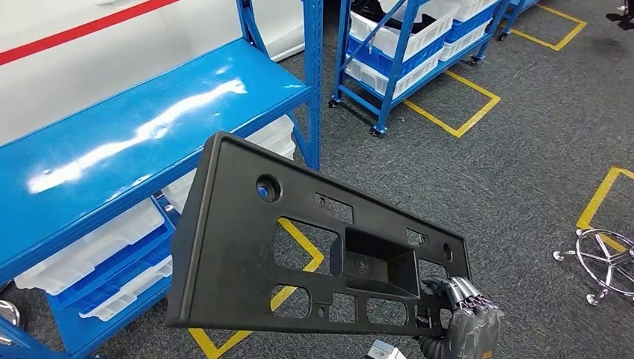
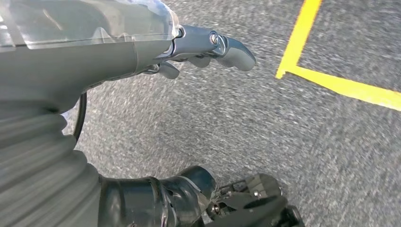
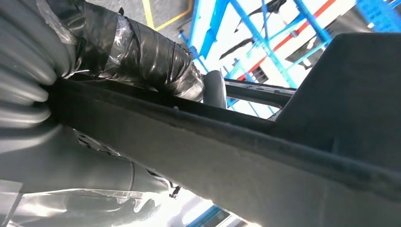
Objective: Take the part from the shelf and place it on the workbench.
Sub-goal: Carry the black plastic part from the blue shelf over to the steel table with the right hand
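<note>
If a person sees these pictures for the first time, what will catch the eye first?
First, the large black plastic part with many cut-outs, held up in mid-air by the right hand at its lower right corner. Behind it on the left stands the bright blue shelf, with white bins under its glossy top. Yellow floor lines cross the grey carpet.

Head camera looks down from high at shelf (image 1: 112, 142) and floor (image 1: 523, 149); wrist cameras sit close, the left perhaps facing that floor.

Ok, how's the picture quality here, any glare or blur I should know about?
Head view: sharp, with white glare streaks on the blue shelf top. Left wrist view: floor smeared by motion blur. Right wrist view: the black part is dark against a blown-out bright background.
</note>
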